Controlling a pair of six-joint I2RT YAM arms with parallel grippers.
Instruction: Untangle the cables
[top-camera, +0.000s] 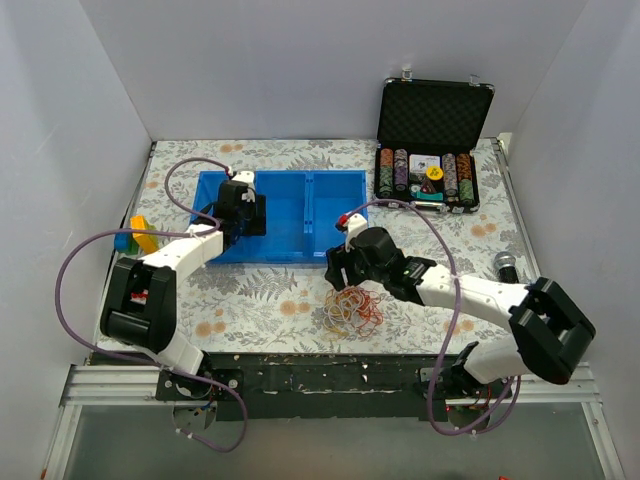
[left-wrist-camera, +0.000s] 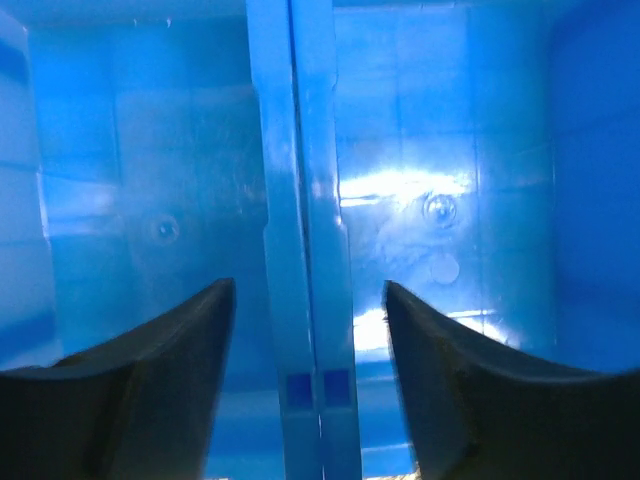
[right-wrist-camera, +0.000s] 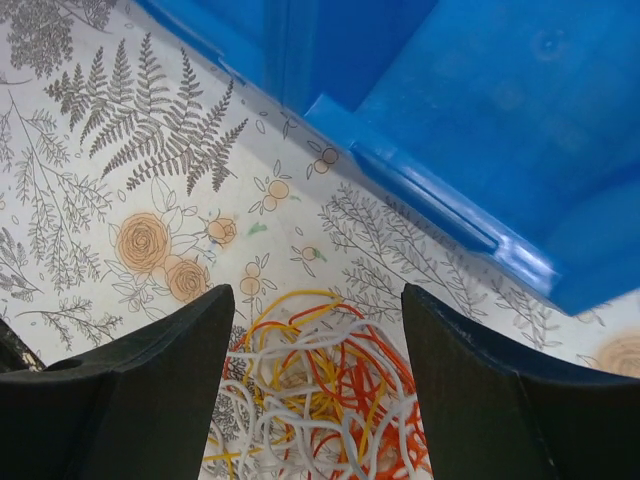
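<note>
The cables (right-wrist-camera: 320, 400) lie in one heap on the desk (right-wrist-camera: 150, 150), just short of the blue bin (right-wrist-camera: 480, 120). My right claw (right-wrist-camera: 315, 300) hangs spread wide over them (ready to pinch a loop, I judge); farther off, my left claw (left-wrist-camera: 310, 300) gapes over the bin's left compartment.

In the right wrist view the cables (right-wrist-camera: 320, 400) run off the bottom edge and slip behind both fingers (right-wrist-camera: 130, 390). The left wrist view is blurred across the blue bin (left-wrist-camera: 450, 150). Near the table's left edge, the left arm (top-camera: 170, 258) covers part of some coloured blocks (top-camera: 143, 232); near its right edge a dark object (top-camera: 507, 267) is too small to name.
</note>
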